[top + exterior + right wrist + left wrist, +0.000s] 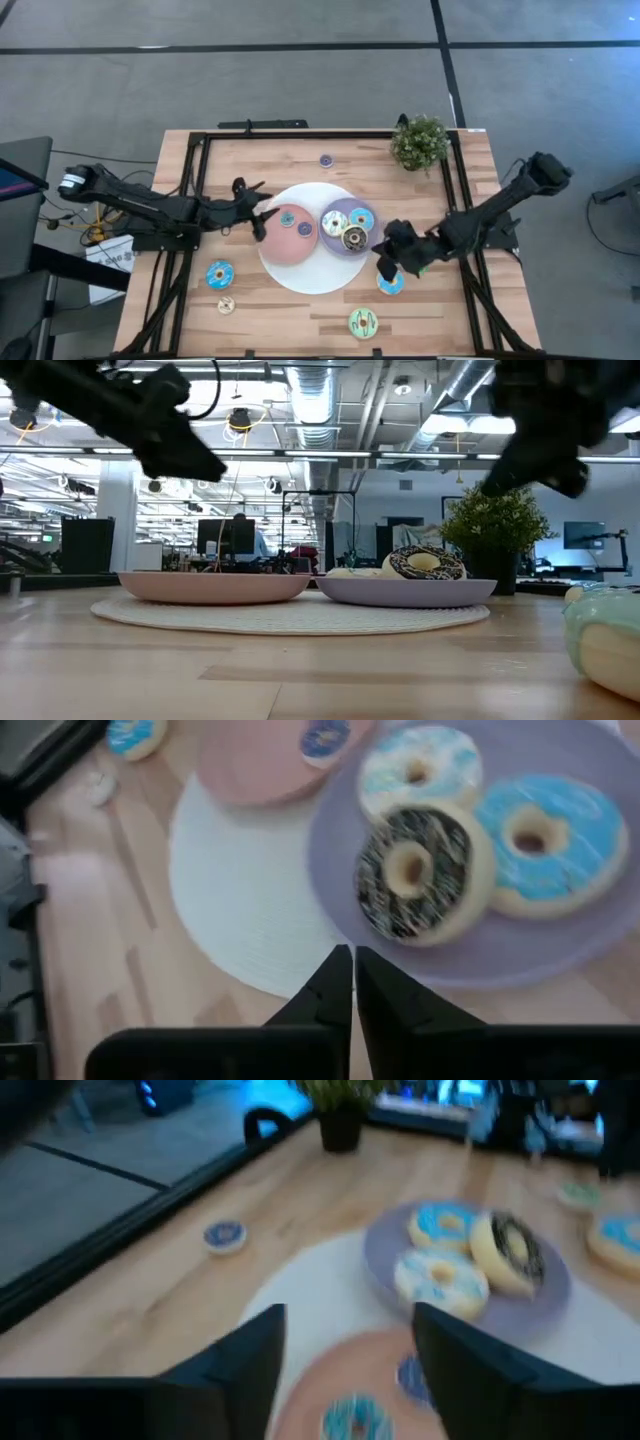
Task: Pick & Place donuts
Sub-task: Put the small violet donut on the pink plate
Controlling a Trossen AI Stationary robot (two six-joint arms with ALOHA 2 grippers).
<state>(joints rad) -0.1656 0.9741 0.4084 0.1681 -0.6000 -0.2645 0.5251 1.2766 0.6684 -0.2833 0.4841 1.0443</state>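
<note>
Two plates sit on a white round mat (300, 275). The pink plate (282, 240) carries a small blue donut (287, 218) and a small purple donut (305, 229). Three bigger donuts lie on the purple plate (340, 250): white-blue (418, 770), blue (545, 840) and dark-speckled (412, 870). My left gripper (350, 1350) hovers open over the pink plate's left part, nothing between its fingers. My right gripper (353, 975) is shut and empty, above the purple plate's near right rim. Both hang well above the plates in the low view.
Loose donuts lie on the wooden table: blue (220, 274), small tan (226, 305), green (363, 322), blue (390, 285) under my right gripper, small purple (326, 160) at the far side. A potted plant (420, 142) stands at the far right. A black frame (195, 200) borders the table.
</note>
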